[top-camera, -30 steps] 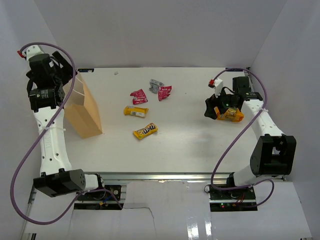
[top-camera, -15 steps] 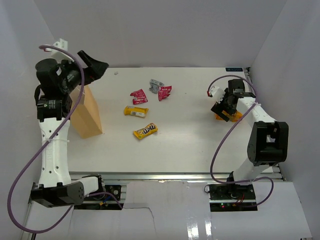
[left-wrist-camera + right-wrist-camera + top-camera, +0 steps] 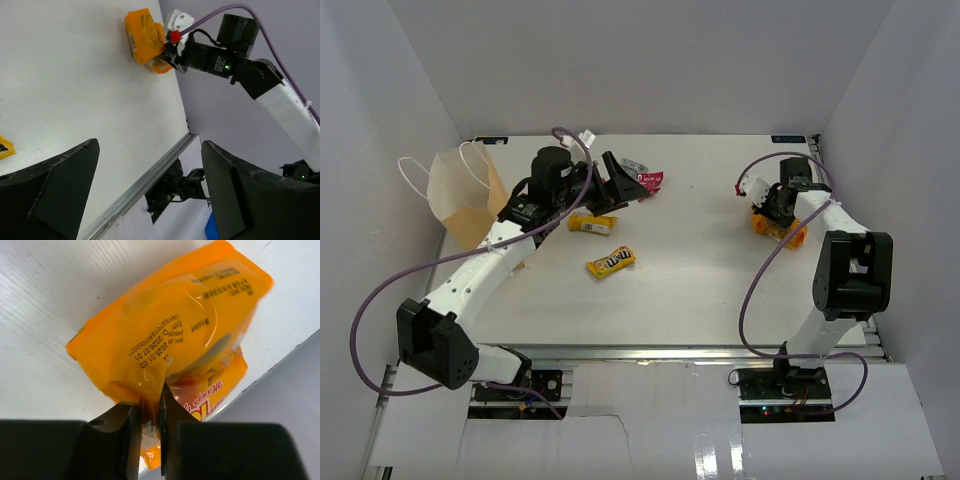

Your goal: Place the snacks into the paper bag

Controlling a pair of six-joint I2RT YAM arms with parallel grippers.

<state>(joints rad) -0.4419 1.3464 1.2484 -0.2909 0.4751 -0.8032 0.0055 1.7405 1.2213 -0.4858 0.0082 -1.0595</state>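
Note:
The tan paper bag point(image 3: 460, 200) stands at the far left with its white cord handles up. My left gripper point(image 3: 626, 186) hovers open over the middle back of the table, above the small wrappers; a red wrapper point(image 3: 651, 180) and a grey wrapper point(image 3: 632, 163) peek out beside it. Two yellow packets point(image 3: 592, 223) point(image 3: 610, 262) lie just in front of it. At the right edge my right gripper point(image 3: 775, 208) is shut on a corner of the orange pouch point(image 3: 170, 325), which rests on the table. The left wrist view shows that pouch point(image 3: 145, 37) far off, with wide-apart fingers point(image 3: 55, 190).
White walls enclose the table on three sides. The orange pouch point(image 3: 782, 230) lies close to the right wall. The table's metal front rail point(image 3: 650, 350) runs along the near edge between the two arm bases.
My left arm swung from the paper bag out over the table's middle, staying open; the bag's handles now show. My right gripper closed on the orange pouch.

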